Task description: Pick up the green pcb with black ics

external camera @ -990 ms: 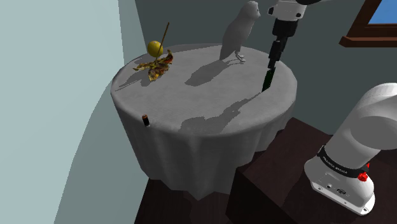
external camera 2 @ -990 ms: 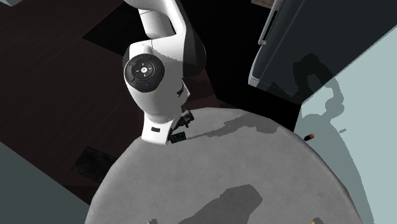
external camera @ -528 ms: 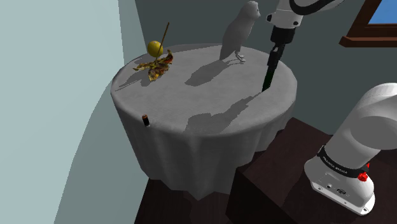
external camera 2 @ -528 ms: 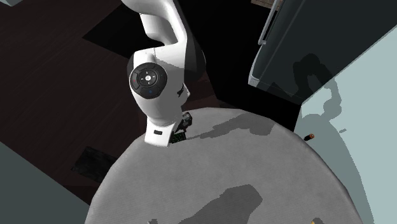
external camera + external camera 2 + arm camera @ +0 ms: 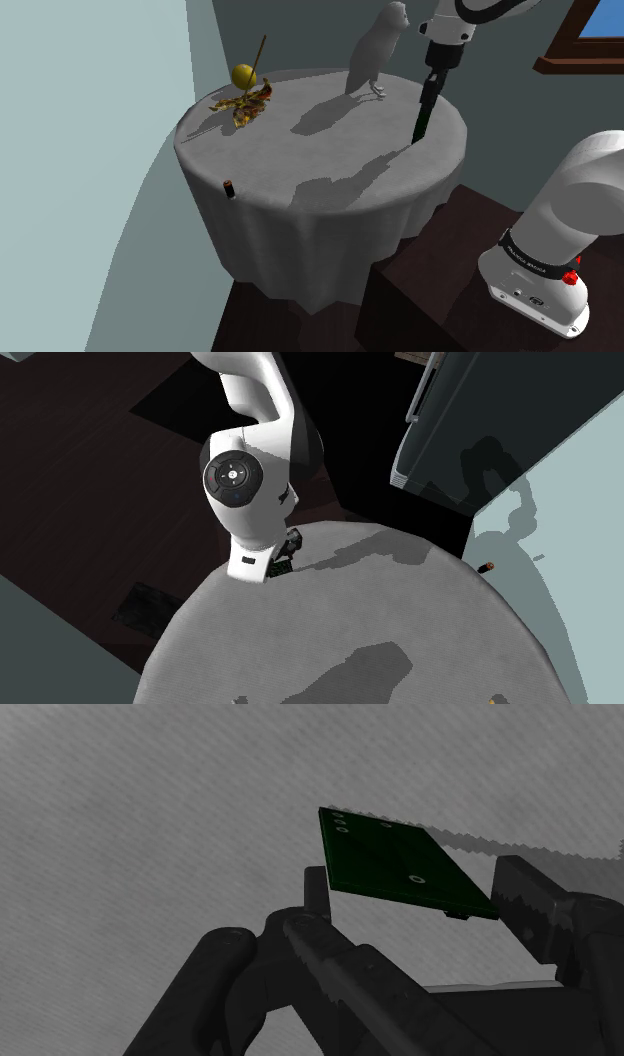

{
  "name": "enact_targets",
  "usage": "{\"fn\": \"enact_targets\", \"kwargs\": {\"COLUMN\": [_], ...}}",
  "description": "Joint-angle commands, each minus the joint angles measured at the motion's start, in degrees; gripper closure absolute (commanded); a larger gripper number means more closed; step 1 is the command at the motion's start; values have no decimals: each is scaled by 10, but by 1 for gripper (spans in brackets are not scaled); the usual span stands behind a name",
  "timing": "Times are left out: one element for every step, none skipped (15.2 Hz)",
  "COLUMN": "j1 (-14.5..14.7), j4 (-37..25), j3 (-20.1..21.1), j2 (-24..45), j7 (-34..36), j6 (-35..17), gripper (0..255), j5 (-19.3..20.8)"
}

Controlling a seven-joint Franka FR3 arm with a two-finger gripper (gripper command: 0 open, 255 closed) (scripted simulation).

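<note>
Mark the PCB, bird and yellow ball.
PCB [image 5: 400,864], wrist view, middle of its green face.
bird [image 5: 369,58], shoulder view, its body.
yellow ball [image 5: 243,75], shoulder view, its centre.

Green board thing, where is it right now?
In the shoulder view the flat dark green circuit board is clasped on edge in the black gripper, near the right rim of the round grey-draped table, right of the grey bird statue.
</note>
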State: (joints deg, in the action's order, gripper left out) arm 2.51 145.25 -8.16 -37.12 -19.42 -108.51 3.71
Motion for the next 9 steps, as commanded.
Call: {"fn": "enact_targets", "kwargs": {"j1": [0, 0, 1, 1, 1, 1, 1, 2, 2], "j4": [-6, -13, -20, -28, -35, -42, -50, -57, -65], "j3": [0, 1, 2, 2, 3, 3, 4, 4, 5], "j2": [-1, -2, -3, -4, -4, -4, -5, -5, -5], "j7": [0, 0, 0, 0, 0, 1, 1, 1, 1], "j6": [9, 17, 25, 33, 41, 48, 56, 64, 72], "gripper": [255, 255, 255, 255, 255, 255, 255, 255, 255], "j5": [0, -1, -1, -2, -2, -2, -3, -3, -4]}}
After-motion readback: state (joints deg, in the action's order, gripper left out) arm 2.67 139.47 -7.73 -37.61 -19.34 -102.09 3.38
